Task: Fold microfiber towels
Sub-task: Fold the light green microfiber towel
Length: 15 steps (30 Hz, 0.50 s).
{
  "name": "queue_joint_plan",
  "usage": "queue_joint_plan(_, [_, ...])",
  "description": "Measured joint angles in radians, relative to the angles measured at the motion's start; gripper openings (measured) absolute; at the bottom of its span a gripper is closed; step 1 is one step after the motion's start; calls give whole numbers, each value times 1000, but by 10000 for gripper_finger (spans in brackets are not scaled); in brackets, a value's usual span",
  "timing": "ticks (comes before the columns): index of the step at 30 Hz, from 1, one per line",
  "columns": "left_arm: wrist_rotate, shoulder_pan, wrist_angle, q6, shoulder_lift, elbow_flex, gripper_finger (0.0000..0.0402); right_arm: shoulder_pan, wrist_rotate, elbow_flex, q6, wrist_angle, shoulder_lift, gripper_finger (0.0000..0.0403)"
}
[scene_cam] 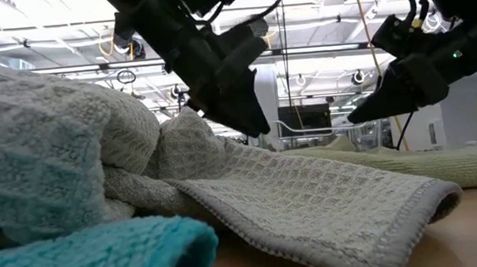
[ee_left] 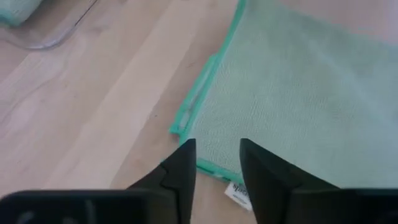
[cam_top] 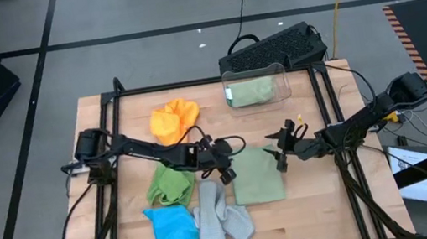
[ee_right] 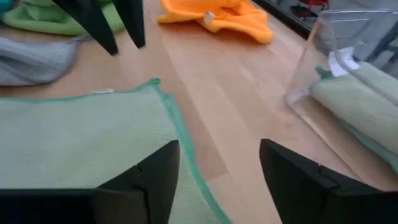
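Across the table's middle, the pale green towel is lying flat, long axis running front to back, between both arms. Left gripper is hovering released at its far-left corner; right gripper, spread wide and empty, is hovering at the far-right corner.

The work surface is a light wooden table bordered by a dark frame. A pale green towel is laid flat near the centre. An orange towel is bunched toward the far side, and a clear plastic bin containing a folded pale green cloth is set beside it. A crumpled bright green towel, a blue towel and a grey towel are grouped at the near edge, touching one another.
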Motion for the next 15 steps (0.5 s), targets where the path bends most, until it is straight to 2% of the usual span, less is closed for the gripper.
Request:
queue_joint_plan(3, [22, 3, 21, -4, -33, 0, 141, 3, -19, 0, -10, 11, -1, 223])
queue_joint_plan(7, [13, -22, 169, 79, -39, 0, 136, 11, -59, 0, 48, 19, 0, 206])
queue_joint_plan(10, [10, -34, 296, 167, 16, 3, 124, 11, -73, 0, 93, 22, 23, 170])
queue_joint_plan(15, [5, -33, 349, 196, 124, 0, 103, 11, -125, 1, 75, 146, 123, 93])
